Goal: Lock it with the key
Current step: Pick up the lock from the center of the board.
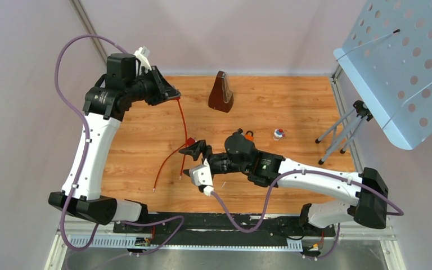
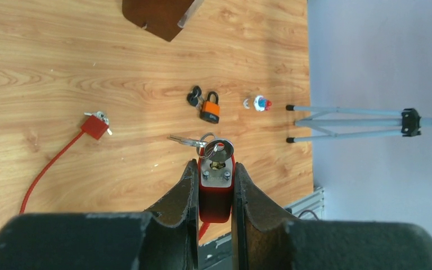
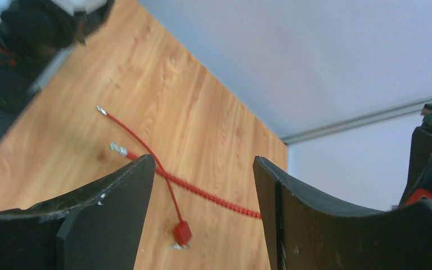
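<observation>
My left gripper is shut on a red padlock and holds it high above the table, keyhole end outward. A silver key sits in its keyhole, with a ring and a second key hanging off. In the top view the left gripper is at the back left, and a red cable hangs from it above the table. My right gripper is open and empty over the table's middle. Between its fingers in the right wrist view lie the cable and a small red lock.
A brown metronome stands at the back. An orange padlock with black keys and a small bottle lie right of centre. A tripod with a perforated blue panel stands at the right edge. The loose end of the small red lock's cable lies on the wood.
</observation>
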Tool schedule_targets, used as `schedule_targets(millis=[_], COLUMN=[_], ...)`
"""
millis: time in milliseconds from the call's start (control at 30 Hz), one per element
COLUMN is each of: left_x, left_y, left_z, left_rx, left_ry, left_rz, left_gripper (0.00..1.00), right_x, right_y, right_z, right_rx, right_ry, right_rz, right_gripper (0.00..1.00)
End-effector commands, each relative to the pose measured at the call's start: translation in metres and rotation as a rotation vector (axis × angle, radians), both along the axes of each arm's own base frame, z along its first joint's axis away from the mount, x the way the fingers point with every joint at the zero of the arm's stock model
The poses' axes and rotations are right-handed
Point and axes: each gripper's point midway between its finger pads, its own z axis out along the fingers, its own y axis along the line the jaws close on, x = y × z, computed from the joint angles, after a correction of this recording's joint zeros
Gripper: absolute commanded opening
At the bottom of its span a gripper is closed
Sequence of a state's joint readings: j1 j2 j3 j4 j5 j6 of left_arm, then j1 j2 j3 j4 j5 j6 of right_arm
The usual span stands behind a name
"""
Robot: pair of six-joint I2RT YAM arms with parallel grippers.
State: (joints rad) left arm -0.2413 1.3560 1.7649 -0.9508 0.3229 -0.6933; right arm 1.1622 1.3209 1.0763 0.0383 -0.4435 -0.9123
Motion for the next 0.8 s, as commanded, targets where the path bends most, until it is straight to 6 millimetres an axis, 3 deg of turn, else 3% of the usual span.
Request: schedule_targets(millis=[0, 333, 533, 633, 767], left_x=[-0.01, -0.016, -0.017, -0.016, -0.014], left_y=[-0.004, -0.007, -0.008, -0.009, -0.01], left_z=[0.007, 0.008, 0.004, 0.004, 0.004], left_rx=[0.018, 0.005, -0.004, -0.004, -0.009], left_ry=[-0.022, -0.013, 0.0, -0.001, -0.005], left_rz=[-0.076, -0.104, -0.107, -0.107, -0.109], left_gripper=[0.0, 0.0, 0.0, 0.0, 0.0], right_x=[0.031, 0.042, 0.021, 0.013, 0.002], right_y=[0.002, 0.015, 0.026, 0.03, 0.033], right_z=[0.001, -0.022, -0.02, -0.021, -0.026], right_rx=[0.03, 0.006, 0.036, 0.029, -0.013], right_ry=[-0.31, -0.517, -0.474, -0.449, -0.341], right_rz=[-0.121, -0.124, -0.032, -0.009, 0.031], right_gripper=[0.68, 0.66, 0.59, 0.5, 0.22])
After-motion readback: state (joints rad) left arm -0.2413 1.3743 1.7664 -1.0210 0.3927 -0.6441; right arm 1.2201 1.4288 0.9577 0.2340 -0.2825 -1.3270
